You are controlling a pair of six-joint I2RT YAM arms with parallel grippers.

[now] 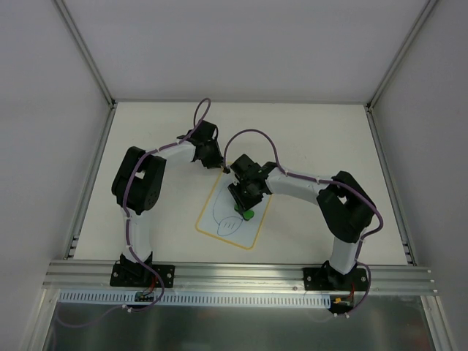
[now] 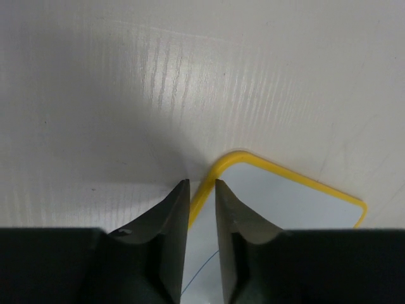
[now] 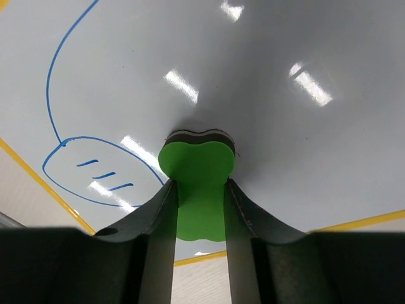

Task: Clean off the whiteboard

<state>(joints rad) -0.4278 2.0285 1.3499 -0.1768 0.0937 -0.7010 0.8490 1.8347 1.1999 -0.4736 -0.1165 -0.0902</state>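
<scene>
The whiteboard [image 1: 216, 199] lies flat mid-table, white with a yellow border. A blue pen outline and a small oval with short strokes [image 1: 228, 225] are on its near part. My right gripper [image 1: 245, 205] is opening over the green eraser [image 1: 248, 214], which lies on the board. The right wrist view shows the eraser [image 3: 197, 161] between the fingers [image 3: 250, 218], touching the board [image 3: 266, 76] to the right of the blue oval [image 3: 95, 171]. My left gripper [image 1: 217, 165] is at the board's far corner. Its jaws [image 2: 202, 183] stand a narrow gap apart over the yellow border [image 2: 221, 166].
The white table [image 1: 322, 139] is enclosed by grey walls with metal posts at the back corners. An aluminium rail [image 1: 234, 274] runs along the near edge and carries both arm bases. Both arms' elbows and cables arch over the table on each side of the board.
</scene>
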